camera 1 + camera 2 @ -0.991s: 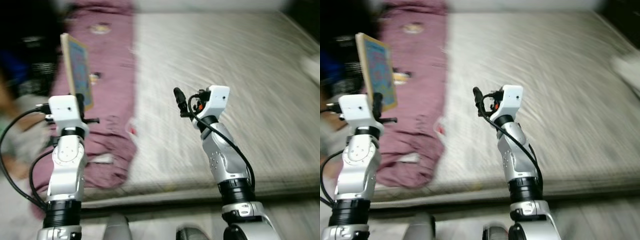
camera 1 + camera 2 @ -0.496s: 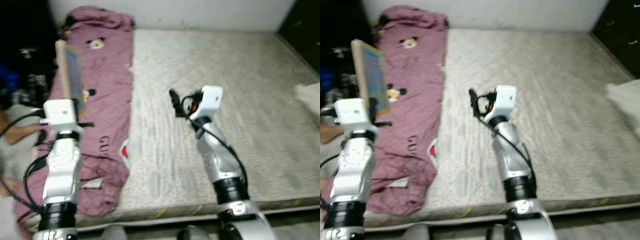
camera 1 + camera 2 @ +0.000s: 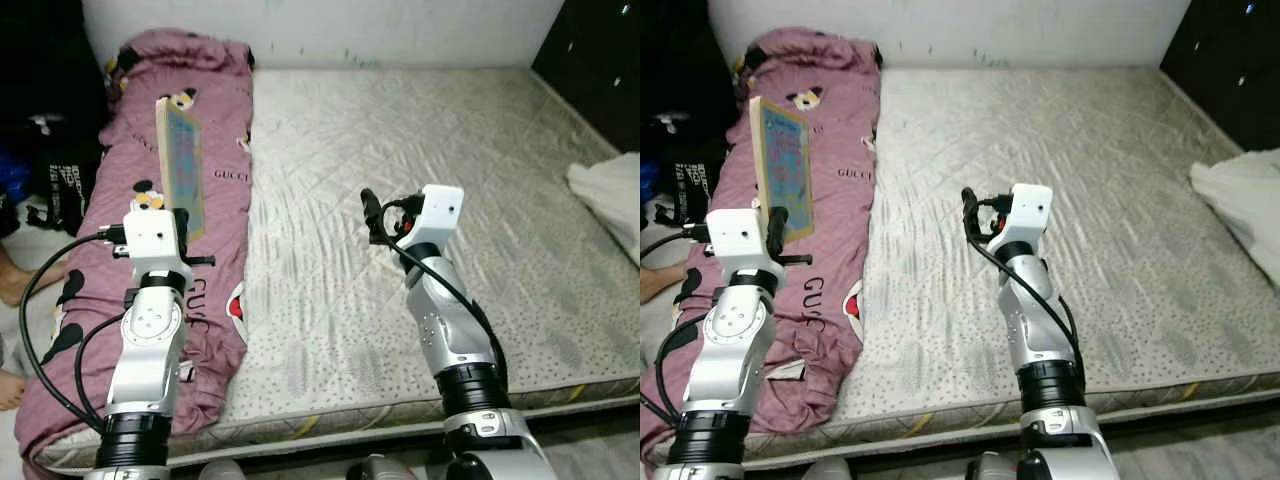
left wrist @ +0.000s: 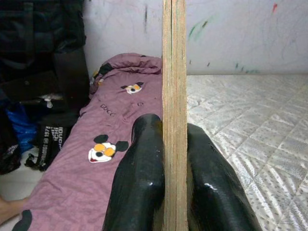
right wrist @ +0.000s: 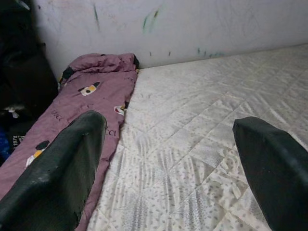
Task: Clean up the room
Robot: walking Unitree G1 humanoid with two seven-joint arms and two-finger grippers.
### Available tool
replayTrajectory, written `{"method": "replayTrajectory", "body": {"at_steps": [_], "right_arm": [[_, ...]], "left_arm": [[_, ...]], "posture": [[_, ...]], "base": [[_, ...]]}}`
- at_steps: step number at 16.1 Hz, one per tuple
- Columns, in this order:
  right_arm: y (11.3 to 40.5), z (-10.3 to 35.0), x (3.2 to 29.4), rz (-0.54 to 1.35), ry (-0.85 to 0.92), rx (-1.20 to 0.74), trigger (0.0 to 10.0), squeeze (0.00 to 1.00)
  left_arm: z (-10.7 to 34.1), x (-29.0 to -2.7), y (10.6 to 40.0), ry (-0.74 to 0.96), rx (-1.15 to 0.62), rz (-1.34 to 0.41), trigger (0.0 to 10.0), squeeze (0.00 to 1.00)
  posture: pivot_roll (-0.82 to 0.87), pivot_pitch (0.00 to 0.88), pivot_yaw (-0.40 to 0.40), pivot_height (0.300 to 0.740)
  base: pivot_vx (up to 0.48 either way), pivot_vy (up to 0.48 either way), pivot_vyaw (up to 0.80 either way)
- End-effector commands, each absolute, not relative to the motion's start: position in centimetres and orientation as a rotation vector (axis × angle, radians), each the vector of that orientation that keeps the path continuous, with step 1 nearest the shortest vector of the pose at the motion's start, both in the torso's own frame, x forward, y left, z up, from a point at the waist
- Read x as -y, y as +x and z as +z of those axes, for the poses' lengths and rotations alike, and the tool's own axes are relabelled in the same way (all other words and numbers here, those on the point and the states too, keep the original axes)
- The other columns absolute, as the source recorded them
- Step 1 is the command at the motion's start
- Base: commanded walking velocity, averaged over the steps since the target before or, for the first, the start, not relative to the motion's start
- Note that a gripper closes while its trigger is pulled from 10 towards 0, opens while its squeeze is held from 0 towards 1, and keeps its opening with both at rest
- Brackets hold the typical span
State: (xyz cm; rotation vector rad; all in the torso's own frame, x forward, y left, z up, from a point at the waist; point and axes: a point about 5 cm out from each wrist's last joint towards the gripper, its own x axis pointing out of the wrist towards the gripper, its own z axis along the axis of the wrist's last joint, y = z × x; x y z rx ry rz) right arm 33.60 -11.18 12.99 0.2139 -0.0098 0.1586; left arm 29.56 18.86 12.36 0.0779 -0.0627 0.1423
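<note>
My left gripper (image 4: 174, 163) is shut on a flat wooden board (image 3: 181, 165) with a colourful printed face, held upright above the purple cartoon-print blanket (image 3: 210, 130). The board's thin edge (image 4: 173, 86) stands between the two black fingers (image 4: 139, 183). My right gripper (image 3: 372, 214) is raised over the bare grey mattress (image 3: 430, 140), open, with nothing between its fingers (image 5: 57, 163).
The purple blanket lies rolled along the mattress's left side. A white cloth (image 3: 605, 195) lies at the right edge. Dark bags and clutter (image 3: 50, 150) stand on the floor at the left, by a person's foot (image 3: 15, 280). A scribbled white wall (image 3: 950, 25) runs behind the mattress.
The camera has tilted up, bringing the wall and the whole mattress into sharp view. The board stays in my left gripper, and my right gripper stays open.
</note>
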Motion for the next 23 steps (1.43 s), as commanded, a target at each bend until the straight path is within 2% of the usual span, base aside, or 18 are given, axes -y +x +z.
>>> {"method": "replayTrajectory", "body": {"at_steps": [1, 23], "right_arm": [[33.91, 13.33, 11.13, 0.157, 0.217, 0.012, 10.0, 0.0], [34.23, 13.55, 11.45, 0.156, 0.173, 0.022, 10.0, 0.0]], "left_arm": [[13.17, -18.65, 29.78, 0.085, 0.107, 0.127, 10.0, 0.0], [13.2, -18.5, 30.26, 0.053, 0.111, 0.134, 10.0, 0.0]], "posture": [[-0.07, 0.0, -0.02, 0.74], [-0.08, 0.0, -0.033, 0.74]], "base": [[0.0, 0.0, 0.0], [0.0, -0.294, 0.04]]}}
